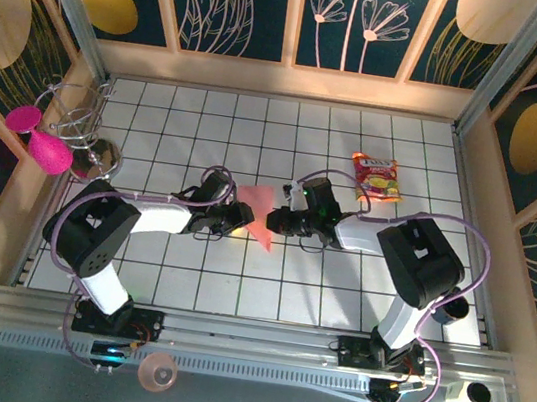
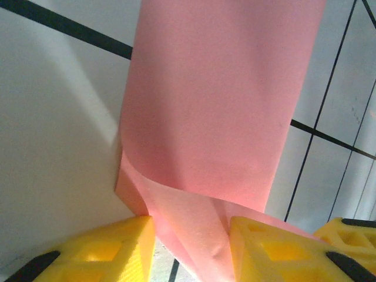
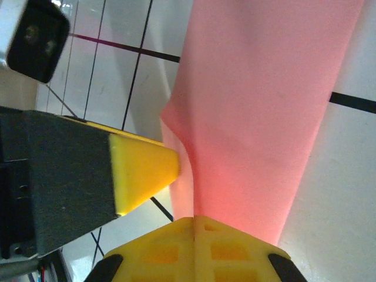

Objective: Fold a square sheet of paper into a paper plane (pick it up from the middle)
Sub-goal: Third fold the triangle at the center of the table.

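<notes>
Both claws are meeting mid-worktop (image 1: 186,280) over the pink paper (image 1: 259,212). Left claw (image 2: 191,235) is part open around its folded edge, yellow fingers (image 2: 111,247) apart, right claw (image 3: 194,226) is clenched tight on the other edge. Snack packet (image 1: 376,177) is lying far right.

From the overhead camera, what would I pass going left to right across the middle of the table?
Magenta discs → wire stand → left arm's fingers → pink paper → right arm's fingers → snack packet.
</notes>
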`<act>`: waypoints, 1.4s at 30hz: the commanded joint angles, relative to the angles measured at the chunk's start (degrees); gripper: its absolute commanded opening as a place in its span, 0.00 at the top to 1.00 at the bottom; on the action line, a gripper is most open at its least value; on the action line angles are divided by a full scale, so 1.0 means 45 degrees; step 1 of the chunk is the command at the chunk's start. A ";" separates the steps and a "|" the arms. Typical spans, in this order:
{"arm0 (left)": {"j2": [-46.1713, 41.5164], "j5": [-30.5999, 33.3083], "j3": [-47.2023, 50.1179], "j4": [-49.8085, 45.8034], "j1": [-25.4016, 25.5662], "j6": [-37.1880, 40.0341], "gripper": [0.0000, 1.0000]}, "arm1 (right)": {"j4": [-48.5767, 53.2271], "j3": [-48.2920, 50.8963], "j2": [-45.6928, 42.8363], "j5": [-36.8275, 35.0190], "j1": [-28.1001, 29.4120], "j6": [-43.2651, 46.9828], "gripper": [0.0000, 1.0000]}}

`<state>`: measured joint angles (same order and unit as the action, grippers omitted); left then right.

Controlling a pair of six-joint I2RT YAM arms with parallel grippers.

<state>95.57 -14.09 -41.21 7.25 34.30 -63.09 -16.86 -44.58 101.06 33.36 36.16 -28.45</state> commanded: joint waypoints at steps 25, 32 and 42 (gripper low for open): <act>0.3956 0.0894 -0.6324 -0.3712 -0.0475 0.4103 0.80 | 0.0700 -0.1028 0.0736 -0.0501 0.0204 0.1750 1.00; 0.4519 0.0739 -0.6379 -0.4168 -0.0475 0.4313 0.85 | 0.0741 -0.1206 0.0927 -0.0637 0.0179 0.1790 1.00; 0.4661 0.0491 -0.6308 -0.4325 -0.0475 0.4595 0.89 | 0.0811 -0.1421 0.1212 -0.0754 0.0175 0.1748 1.00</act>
<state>114.61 -10.48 -69.34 -8.34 32.18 -43.62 -13.63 -49.54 105.23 30.94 36.53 -21.32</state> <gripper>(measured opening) 0.107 0.051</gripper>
